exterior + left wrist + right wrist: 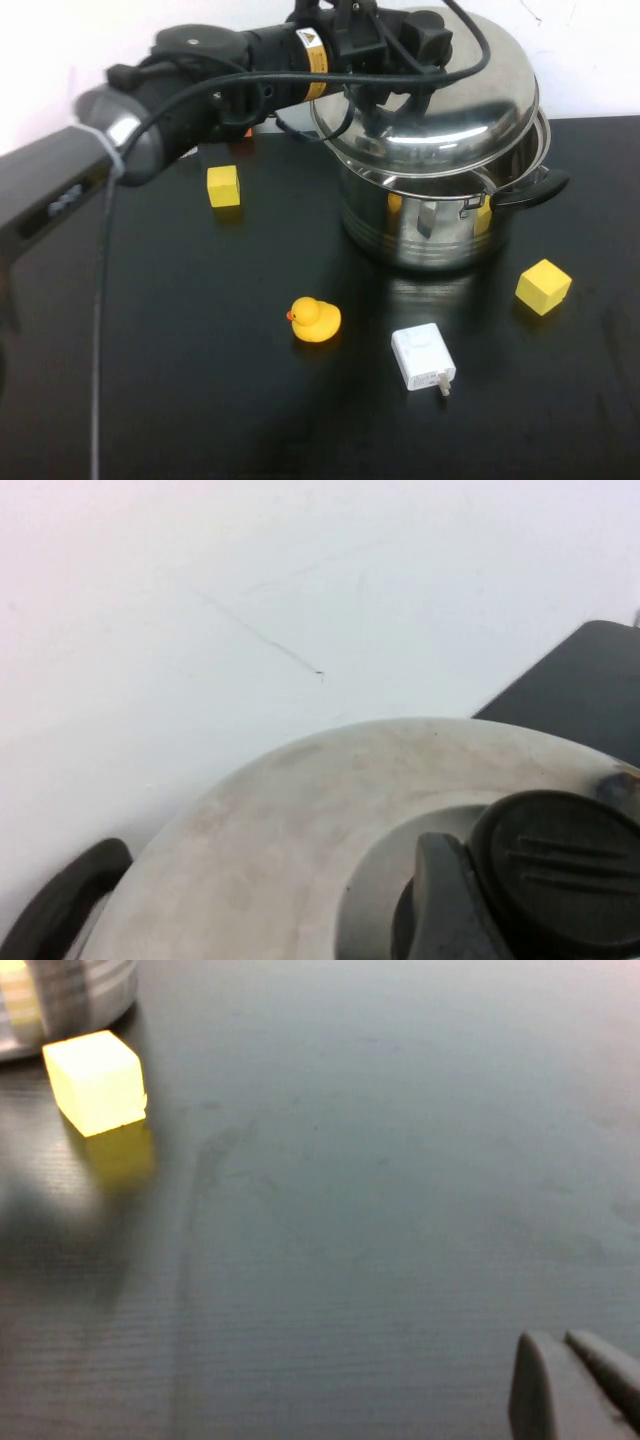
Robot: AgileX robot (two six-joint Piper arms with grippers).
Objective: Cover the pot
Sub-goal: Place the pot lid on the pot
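The pot (pixel 430 225), large shiny steel with black side handles (pixel 535 188), stands at the back right of the black table. My left gripper (pixel 400 45) is shut on the black knob (pixel 560 870) of the domed steel lid (pixel 450 100). It holds the lid right over the pot's mouth, slightly tilted, with the pot's rim showing under its front edge. In the left wrist view one finger (pixel 445 900) presses the knob's side above the lid's dome (pixel 280 830). My right gripper (pixel 565 1380) is shut and empty, low over bare table, out of the high view.
A yellow cube (pixel 223 186) lies left of the pot and another (pixel 543 286) in front of it to the right, also in the right wrist view (pixel 95 1080). A rubber duck (pixel 316 320) and a white charger (pixel 423 359) lie at the front. A white wall is behind.
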